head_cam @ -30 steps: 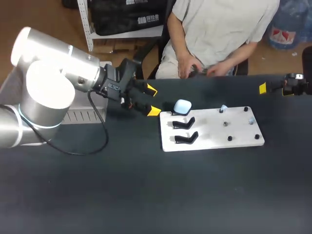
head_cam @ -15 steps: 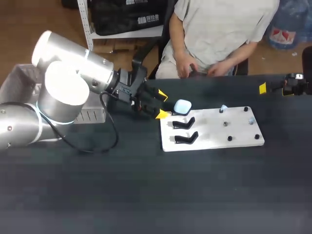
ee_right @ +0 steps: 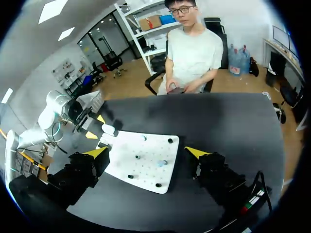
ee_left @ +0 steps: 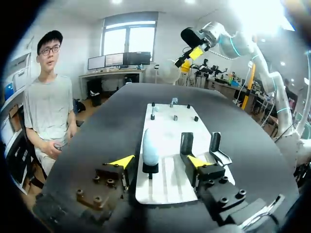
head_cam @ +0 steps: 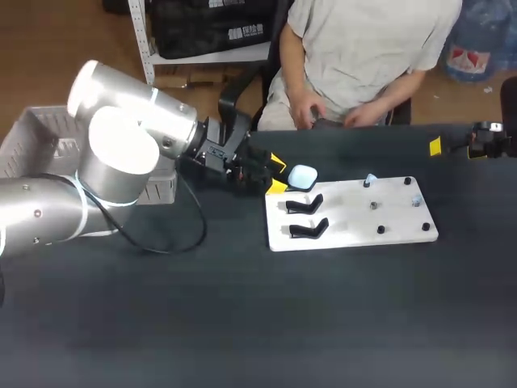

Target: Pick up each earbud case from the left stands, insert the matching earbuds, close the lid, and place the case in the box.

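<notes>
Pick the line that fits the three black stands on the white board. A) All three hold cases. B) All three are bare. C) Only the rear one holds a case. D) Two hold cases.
C: the pale blue earbud case sits on the rear stand, beside the left gripper, while the middle stand and front stand are bare.

White board [head_cam: 355,230] lies on black table [head_cam: 258,323].
</notes>
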Controlling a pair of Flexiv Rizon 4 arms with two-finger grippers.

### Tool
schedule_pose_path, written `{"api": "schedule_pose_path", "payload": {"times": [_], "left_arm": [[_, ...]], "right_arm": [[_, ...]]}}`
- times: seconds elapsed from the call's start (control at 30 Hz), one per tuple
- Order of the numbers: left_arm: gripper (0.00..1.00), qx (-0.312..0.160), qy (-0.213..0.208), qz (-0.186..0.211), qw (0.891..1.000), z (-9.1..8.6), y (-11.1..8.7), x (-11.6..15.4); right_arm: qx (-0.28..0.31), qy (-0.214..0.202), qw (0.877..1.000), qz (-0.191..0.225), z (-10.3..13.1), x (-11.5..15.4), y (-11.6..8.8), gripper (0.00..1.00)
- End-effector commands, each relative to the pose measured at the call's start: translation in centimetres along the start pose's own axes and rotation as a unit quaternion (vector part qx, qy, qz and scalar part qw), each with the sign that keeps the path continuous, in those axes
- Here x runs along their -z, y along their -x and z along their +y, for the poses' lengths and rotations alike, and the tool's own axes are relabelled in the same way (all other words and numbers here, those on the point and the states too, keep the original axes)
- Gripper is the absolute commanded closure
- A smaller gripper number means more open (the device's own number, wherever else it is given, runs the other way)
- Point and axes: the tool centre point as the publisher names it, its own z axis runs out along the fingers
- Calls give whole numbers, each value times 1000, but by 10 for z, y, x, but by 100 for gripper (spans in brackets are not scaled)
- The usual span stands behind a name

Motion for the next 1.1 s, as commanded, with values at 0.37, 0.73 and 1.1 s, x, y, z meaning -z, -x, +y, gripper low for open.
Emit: {"api": "schedule_pose_path", "payload": {"times": [0.37,0.73,1.1], "left_arm": [[45,-6,-2,-24,1000,9,1,-17],[45,-10,-4,-24,1000,14,-1,-29],[54,-4,-11,-25,1000,16,2,-34]], "right_arm": [[0,1,1000,0,0,0,0,0],[0,1,1000,0,0,0,0,0],[0,1,1000,0,0,0,0,0]]}}
